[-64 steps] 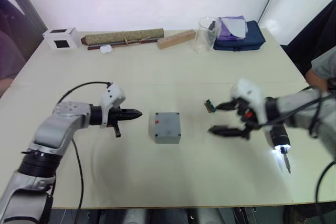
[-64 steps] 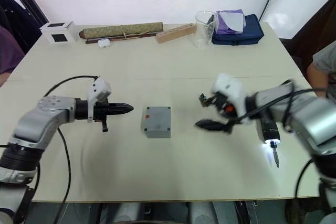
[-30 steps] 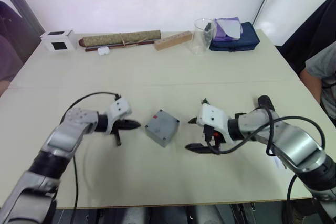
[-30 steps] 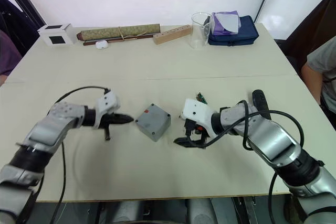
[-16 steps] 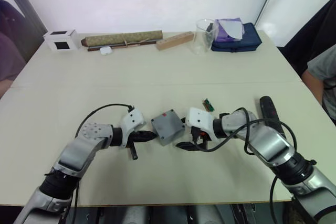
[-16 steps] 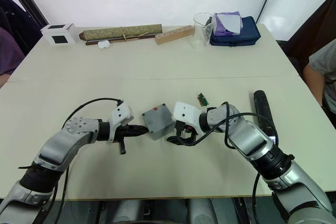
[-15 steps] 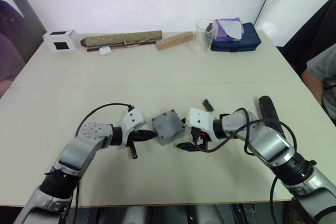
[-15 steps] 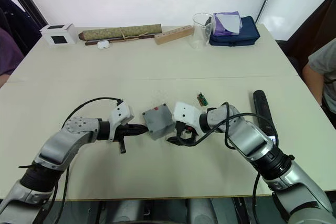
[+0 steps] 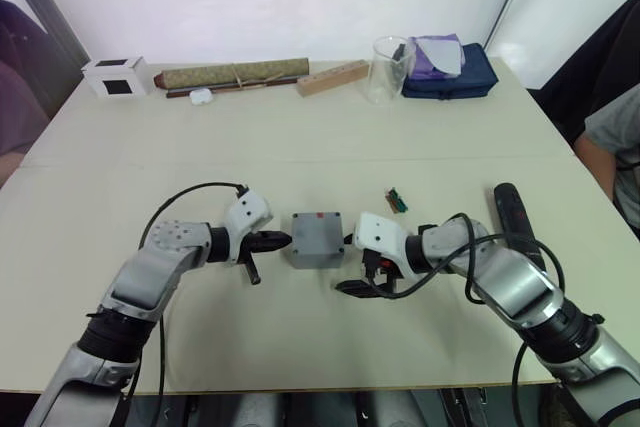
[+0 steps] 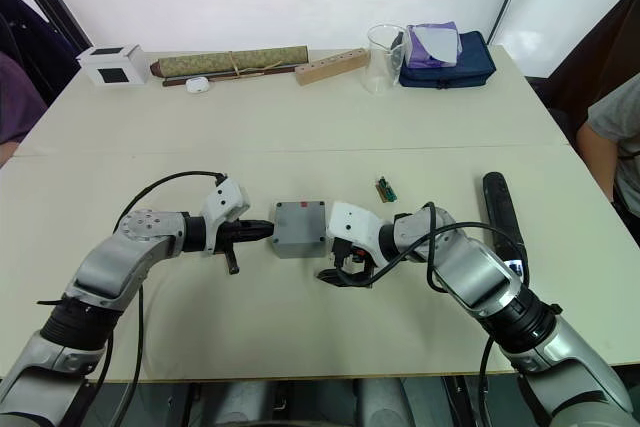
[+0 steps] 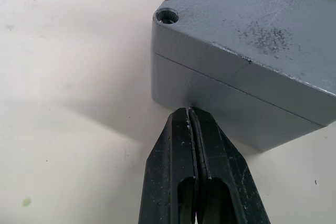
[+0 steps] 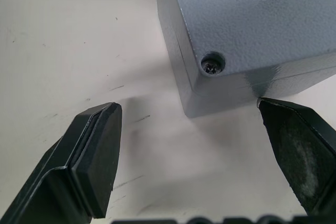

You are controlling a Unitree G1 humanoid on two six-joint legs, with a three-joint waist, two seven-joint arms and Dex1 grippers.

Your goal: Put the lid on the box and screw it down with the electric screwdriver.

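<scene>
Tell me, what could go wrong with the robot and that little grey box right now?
The left gripper, shut, presses its tip against the box's side; the open right gripper sits at the opposite side, so the box could slide or twist. The corner hole beside the left gripper holds a screw, so the lid is fastened. The electric screwdriver lies apart on the table, unheld.

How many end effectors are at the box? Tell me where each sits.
2. The left end effector, shut, has its tip against the box's left side; the right end effector, open, is at its right side.
</scene>
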